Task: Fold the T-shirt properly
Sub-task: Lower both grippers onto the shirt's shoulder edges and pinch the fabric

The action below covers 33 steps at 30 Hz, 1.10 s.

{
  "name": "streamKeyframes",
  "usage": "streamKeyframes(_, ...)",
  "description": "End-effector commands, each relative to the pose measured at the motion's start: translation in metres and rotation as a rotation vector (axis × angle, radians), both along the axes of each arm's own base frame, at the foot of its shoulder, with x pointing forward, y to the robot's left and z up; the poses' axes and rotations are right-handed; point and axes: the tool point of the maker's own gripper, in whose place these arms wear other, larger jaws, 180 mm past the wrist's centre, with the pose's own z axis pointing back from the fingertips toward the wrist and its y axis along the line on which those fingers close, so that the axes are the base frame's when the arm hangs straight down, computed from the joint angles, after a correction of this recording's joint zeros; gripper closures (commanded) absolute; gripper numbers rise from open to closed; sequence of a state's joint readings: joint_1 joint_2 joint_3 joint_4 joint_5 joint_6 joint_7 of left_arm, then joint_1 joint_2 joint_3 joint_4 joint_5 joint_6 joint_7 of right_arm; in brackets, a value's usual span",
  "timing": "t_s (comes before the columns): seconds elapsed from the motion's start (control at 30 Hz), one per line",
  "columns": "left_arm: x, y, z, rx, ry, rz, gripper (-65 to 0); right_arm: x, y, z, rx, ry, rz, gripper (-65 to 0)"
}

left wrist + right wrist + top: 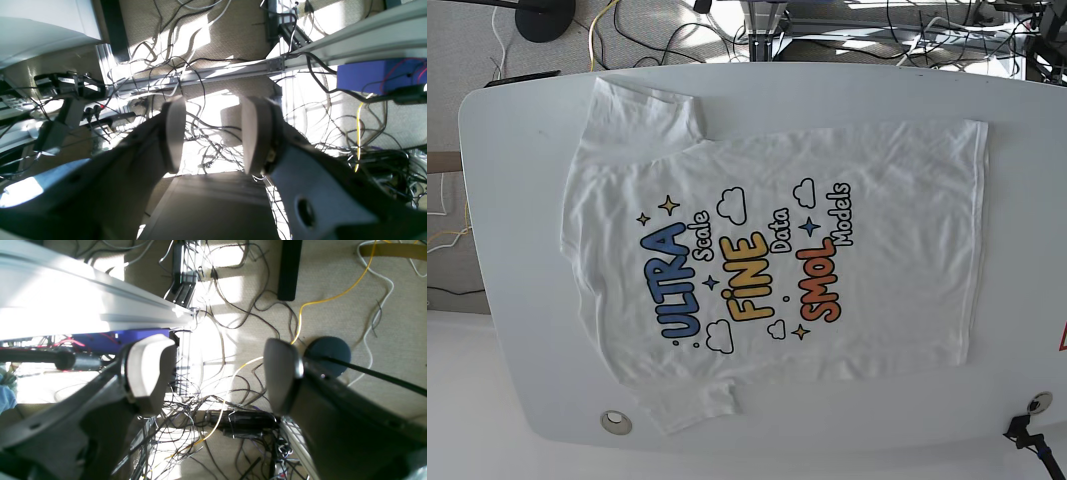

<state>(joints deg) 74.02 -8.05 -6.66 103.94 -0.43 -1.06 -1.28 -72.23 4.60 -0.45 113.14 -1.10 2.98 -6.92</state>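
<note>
The white T-shirt [767,255] lies flat and print-side up on the white table [507,120] in the base view, neck to the left, hem to the right, sleeves at top left and bottom left. The blue, yellow and orange print is fully visible. Neither arm shows in the base view. My left gripper [213,136] is open and empty, looking at the cable-strewn floor. My right gripper [217,373] is open and empty, also over the floor. The shirt shows in neither wrist view.
Tangled cables, aluminium frame rails [206,75] and a blue box [380,75] lie on the carpet beyond the table. A round black stand base [328,351] sits on the floor. A metal grommet [614,423] sits near the table's front edge.
</note>
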Motion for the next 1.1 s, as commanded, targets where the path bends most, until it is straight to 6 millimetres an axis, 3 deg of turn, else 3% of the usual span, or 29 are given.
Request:
streamKeyframes(0.0, 0.019, -0.004, 0.017, -0.007, -0.072, -0.015, -25.4, 0.003, -0.001, 0.012, 0.003, -0.023, -0.005, -43.1)
streamKeyframes(0.17, 0.05, 0.012, 0.042, 0.046, -0.17, -0.014, -25.4, 0.012, -0.017, 0.022, -0.038, -0.097, -0.053, -43.1)
streamKeyframes(0.3, 0.066, 0.015, 0.048, 0.056, -0.219, -0.016, -25.4, 0.03, -0.033, 0.034, -0.033, -0.206, -0.119, -43.1)
streamKeyframes(0.5, 0.122, 0.016, 0.055, 0.032, -0.377, 0.019, -25.7, 0.077, -0.055, 0.04, 0.005, -0.341, -0.196, -43.1)
streamKeyframes(0.73, 0.192, 0.028, 0.085, -0.144, -0.6, 0.122, -25.4, 0.138, -0.065, 0.054, 0.106, -0.497, -0.24, -43.1)
streamKeyframes(0.93, 0.22, 0.044, 0.096, -0.245, -0.606, 0.151, -25.7, 0.172, -0.072, 0.059, 0.243, -0.512, -0.301, -43.1)
streamKeyframes(1.07, 0.231, 0.061, 0.098, -0.267, -0.551, 0.159, -25.7, 0.186, -0.089, 0.059, 0.307, -0.477, -0.382, -43.1)
